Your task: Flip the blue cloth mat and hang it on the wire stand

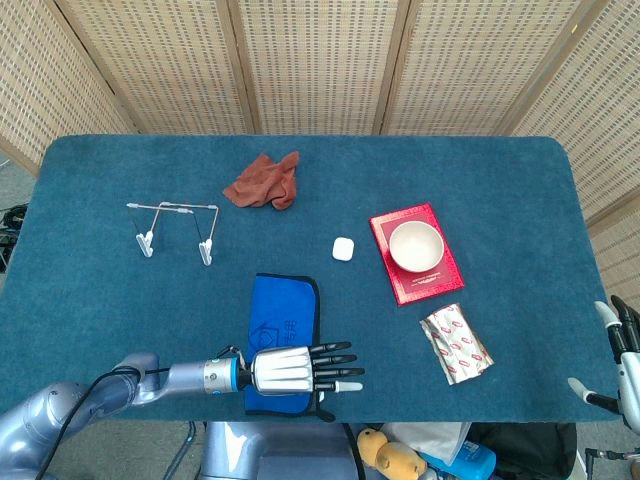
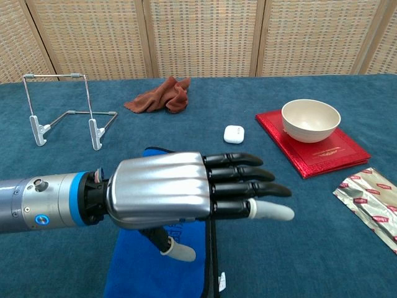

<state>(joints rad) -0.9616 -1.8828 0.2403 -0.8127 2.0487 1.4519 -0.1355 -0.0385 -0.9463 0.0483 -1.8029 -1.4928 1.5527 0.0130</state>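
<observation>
The head view looks steeply down from high above the near edge, taking in the whole worktop to its far corners. The chest view sits low at the near edge, looking down at a slant across the worktop. Both share the near-middle to far edge.

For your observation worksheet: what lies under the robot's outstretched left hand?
The blue cloth mat lies flat on the table beneath the left hand, fingers spread, holding nothing. The hand hides the mat's middle portion, so contact there cannot be judged.
</observation>
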